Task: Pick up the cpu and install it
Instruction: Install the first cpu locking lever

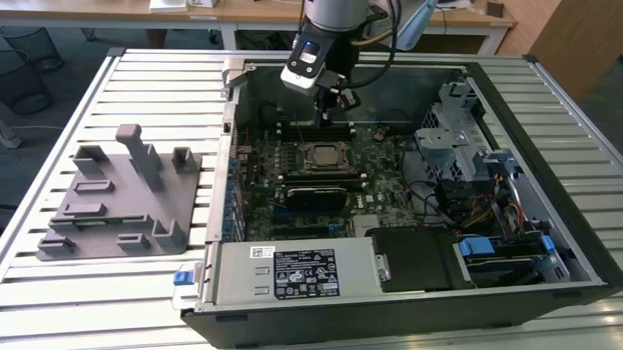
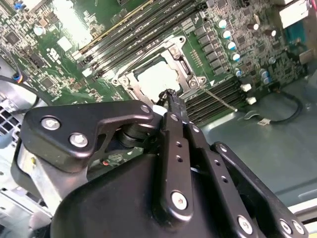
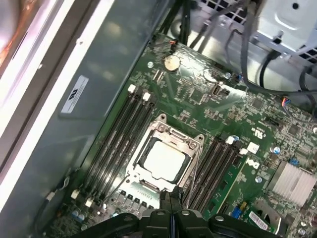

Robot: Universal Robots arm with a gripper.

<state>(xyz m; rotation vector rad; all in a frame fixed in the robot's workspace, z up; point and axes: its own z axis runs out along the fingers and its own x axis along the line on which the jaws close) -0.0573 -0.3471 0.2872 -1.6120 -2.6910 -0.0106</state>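
Observation:
The cpu [image 1: 319,155] is a pale silvery square lying flat in its metal-framed socket on the green motherboard [image 1: 375,191] inside the open computer case. It also appears in both wrist views, cpu [image 2: 157,77] and cpu [image 3: 163,159], seated inside the socket frame. My gripper [image 1: 326,111] hangs above the board just behind the socket, clear of the chip. Its two black fingertips [image 2: 169,95] are pressed together with nothing between them, and the shut gripper [image 3: 171,197] sits near one edge of the socket frame.
A grey plastic tray with upright posts [image 1: 122,197] stands on the slatted table at the exterior view's left. A black ribbed block [image 1: 314,197] sits just in front of the socket. Memory slots [image 3: 116,136] flank the socket. Drive cages and cables [image 1: 462,157] crowd the case's right side.

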